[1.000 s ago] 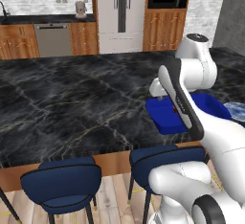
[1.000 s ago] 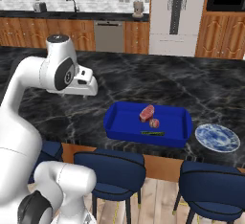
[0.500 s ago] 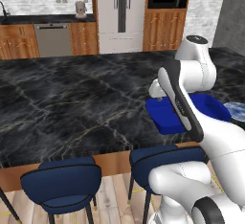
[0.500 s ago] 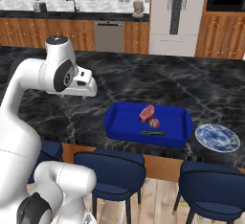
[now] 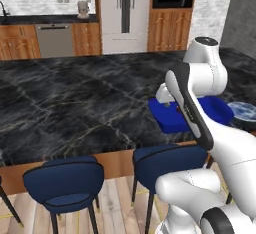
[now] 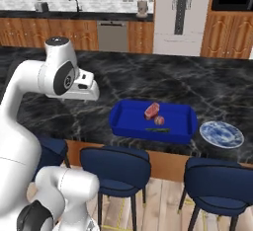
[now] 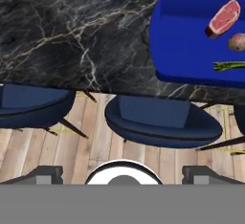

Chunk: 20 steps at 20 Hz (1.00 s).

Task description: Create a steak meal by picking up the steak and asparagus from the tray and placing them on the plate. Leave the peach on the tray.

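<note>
steak [image 6: 152, 110] in tray [image 6: 123, 124], long axis running near-left to far-right; asparagus [image 6: 157, 130] lies left-right along near wall, peach [image 6: 159, 120] btwn; gripper [image 7: 122, 174] open, empty.

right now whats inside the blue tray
In the tray: the steak toward the back, the peach just in front of it, the asparagus along the near wall. Nothing looks covered.
</note>
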### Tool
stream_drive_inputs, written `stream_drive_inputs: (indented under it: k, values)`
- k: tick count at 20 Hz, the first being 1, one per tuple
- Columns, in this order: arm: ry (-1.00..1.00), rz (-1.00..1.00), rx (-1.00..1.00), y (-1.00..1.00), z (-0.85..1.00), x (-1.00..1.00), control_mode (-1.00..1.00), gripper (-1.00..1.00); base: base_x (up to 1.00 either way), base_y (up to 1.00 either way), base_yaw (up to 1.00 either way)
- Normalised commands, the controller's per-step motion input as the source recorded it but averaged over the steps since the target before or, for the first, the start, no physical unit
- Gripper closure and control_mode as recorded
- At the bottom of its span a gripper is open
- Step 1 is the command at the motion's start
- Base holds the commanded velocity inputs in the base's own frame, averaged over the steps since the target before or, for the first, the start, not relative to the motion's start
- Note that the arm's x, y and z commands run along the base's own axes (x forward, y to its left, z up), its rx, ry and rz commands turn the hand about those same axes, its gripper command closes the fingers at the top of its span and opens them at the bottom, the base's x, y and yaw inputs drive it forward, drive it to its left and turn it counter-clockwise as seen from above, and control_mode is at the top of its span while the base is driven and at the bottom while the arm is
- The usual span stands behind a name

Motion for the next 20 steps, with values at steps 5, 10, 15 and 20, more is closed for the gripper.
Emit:
stream_drive_inputs:
  k: [5, 10, 15, 20]
  values:
    - [0.00, 0.00, 0.00, 0.00, 0.00, 0.00, 1.00, -1.00, -0.43, -0.50, -0.03]
    - [0.00, 0.00, 0.00, 0.00, 0.00, 0.00, 1.00, -1.00, 0.00, -0.77, 0.00]
    - [0.00, 0.00, 0.00, 0.00, 0.00, 0.00, 1.00, -1.00, 0.03, -0.77, 0.00]
    - [0.00, 0.00, 0.00, 0.00, 0.00, 0.00, 1.00, -1.00, 0.21, -0.43, 0.00]
